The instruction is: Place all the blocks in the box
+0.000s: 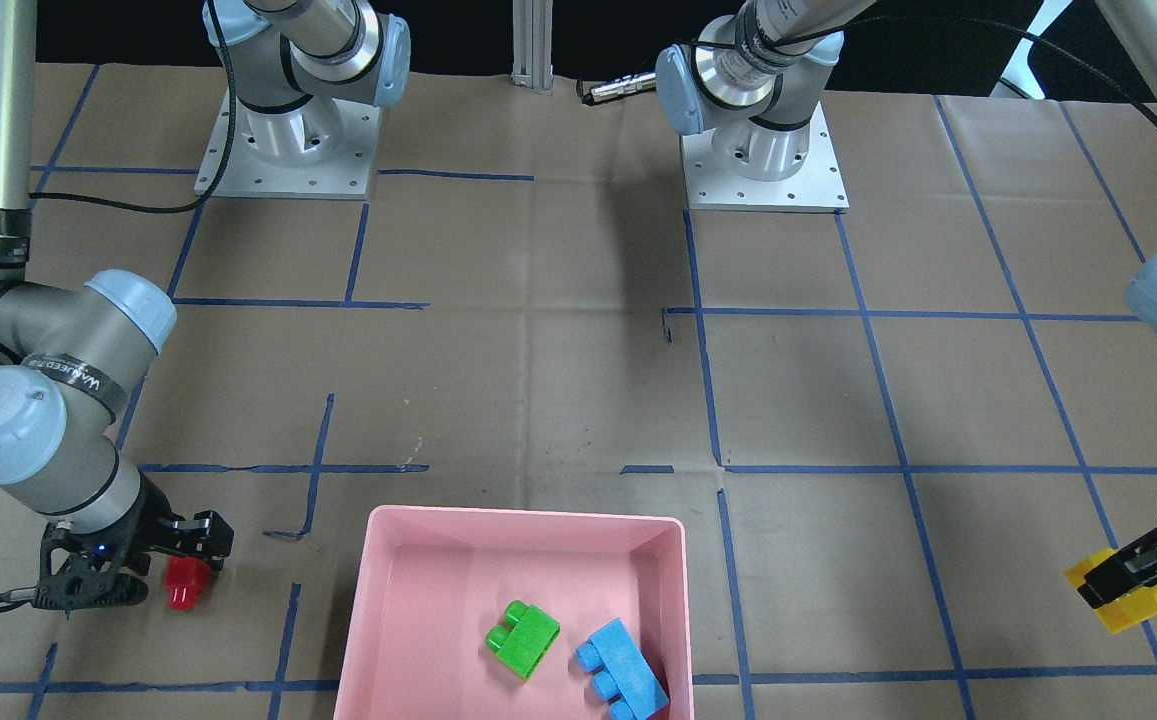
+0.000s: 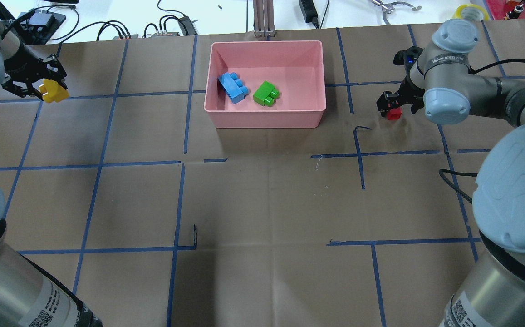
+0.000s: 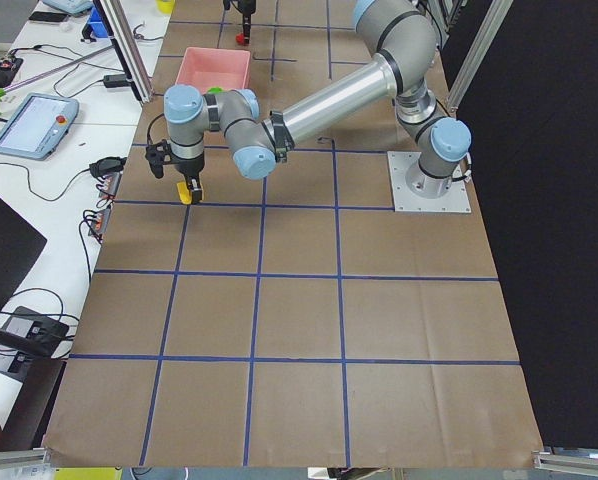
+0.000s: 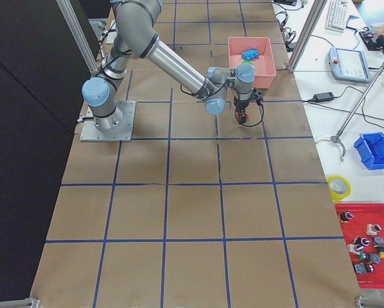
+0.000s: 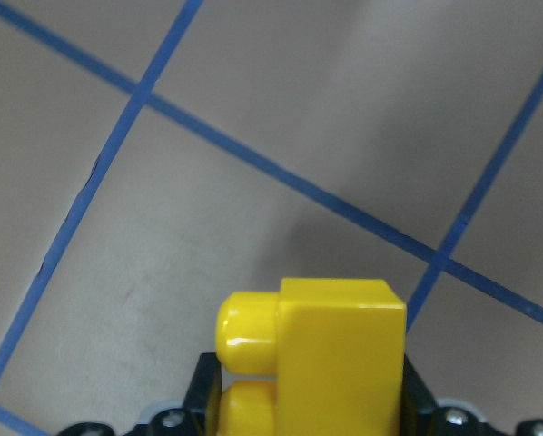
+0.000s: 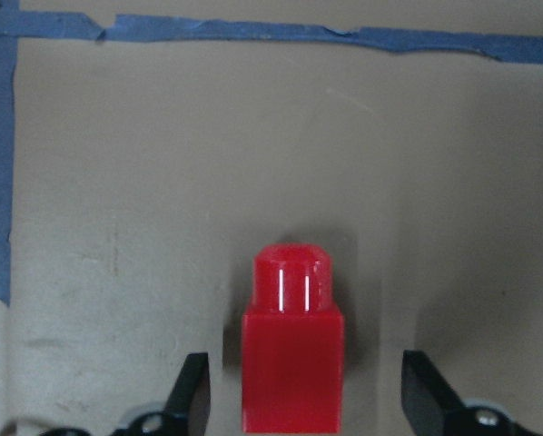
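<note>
Grip on yellow: left gripper (image 2: 44, 87) clenched across the stud tops and base of the yellow two-stud block (image 5: 330, 354), studs sticking out to one side; the block looks lifted clear of the counter (image 2: 262, 204), well apart from the box.
Grip on red: right gripper (image 6: 310, 400) spread wide, one finger on each side of the red one-stud block (image 6: 292, 363), gaps on both sides, nothing held; the block lies on the counter with its stud pointing away from the wrist, near the box's end.
Handling: hard, light, glossy plastic, probably stiff and a little slippery; the smooth parallel side walls are the sound place to pinch, centred and below the stud, since the small block could twist or squirt out.
Box: pink box (image 2: 267, 120) already holds the green two-stud block (image 2: 266, 93) and the light-blue three-stud block (image 2: 233, 87), side by side, apart.
</note>
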`<control>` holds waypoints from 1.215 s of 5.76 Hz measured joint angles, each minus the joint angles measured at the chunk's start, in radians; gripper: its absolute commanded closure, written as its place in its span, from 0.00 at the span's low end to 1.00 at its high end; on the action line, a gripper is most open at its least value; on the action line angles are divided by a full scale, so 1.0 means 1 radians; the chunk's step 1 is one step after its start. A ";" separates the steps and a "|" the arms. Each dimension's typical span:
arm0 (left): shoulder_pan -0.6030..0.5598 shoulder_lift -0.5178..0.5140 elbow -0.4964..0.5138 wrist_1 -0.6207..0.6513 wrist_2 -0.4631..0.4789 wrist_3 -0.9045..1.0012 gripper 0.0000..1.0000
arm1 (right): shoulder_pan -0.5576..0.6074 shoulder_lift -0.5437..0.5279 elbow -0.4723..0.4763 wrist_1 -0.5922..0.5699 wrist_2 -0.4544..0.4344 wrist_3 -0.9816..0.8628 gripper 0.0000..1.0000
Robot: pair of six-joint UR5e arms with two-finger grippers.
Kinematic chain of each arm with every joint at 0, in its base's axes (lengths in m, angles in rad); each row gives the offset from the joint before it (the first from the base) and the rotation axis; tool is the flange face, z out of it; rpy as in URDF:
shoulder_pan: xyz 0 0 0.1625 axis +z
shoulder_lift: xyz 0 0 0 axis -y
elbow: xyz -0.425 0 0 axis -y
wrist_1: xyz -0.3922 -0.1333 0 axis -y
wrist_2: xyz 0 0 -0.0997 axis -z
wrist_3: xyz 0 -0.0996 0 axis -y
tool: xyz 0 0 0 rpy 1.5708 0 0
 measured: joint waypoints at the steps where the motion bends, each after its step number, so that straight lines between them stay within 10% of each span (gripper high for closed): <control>1: -0.087 -0.005 0.062 -0.068 -0.048 0.021 0.76 | 0.001 0.000 0.000 0.000 0.002 0.003 0.76; 2: -0.185 -0.022 0.128 -0.119 -0.070 -0.032 0.76 | 0.002 0.000 -0.001 0.003 0.007 0.011 0.91; 6: -0.527 -0.213 0.343 -0.133 -0.067 -0.336 0.73 | 0.008 -0.034 -0.053 0.054 0.004 0.008 0.93; 7: -0.574 -0.271 0.343 -0.085 -0.042 -0.373 0.32 | 0.008 -0.055 -0.072 0.097 0.003 0.007 0.93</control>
